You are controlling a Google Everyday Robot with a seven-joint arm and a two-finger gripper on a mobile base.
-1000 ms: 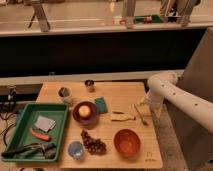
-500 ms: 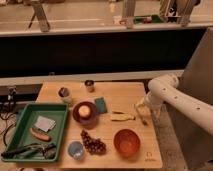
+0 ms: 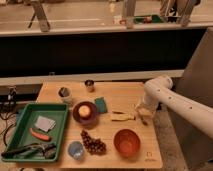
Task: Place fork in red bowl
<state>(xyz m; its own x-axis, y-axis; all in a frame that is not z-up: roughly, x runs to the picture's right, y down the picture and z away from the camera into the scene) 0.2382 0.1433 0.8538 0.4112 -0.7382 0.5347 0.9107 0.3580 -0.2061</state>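
Note:
The red bowl is round, deep and orange-red, and stands empty near the table's front right. My gripper hangs from the white arm at the table's right edge, low over the tabletop and behind the bowl. A thin slender piece right under the gripper looks like the fork. It is lying on the table, not lifted, but I cannot tell whether it is held.
A yellow banana lies just left of the gripper. A maroon dish, green sponge, grapes, blue cup and two metal cups stand on the wooden table. A green tray is at the left.
The gripper has shifted slightly left and lower toward the tabletop at the right edge. Nothing else has moved.

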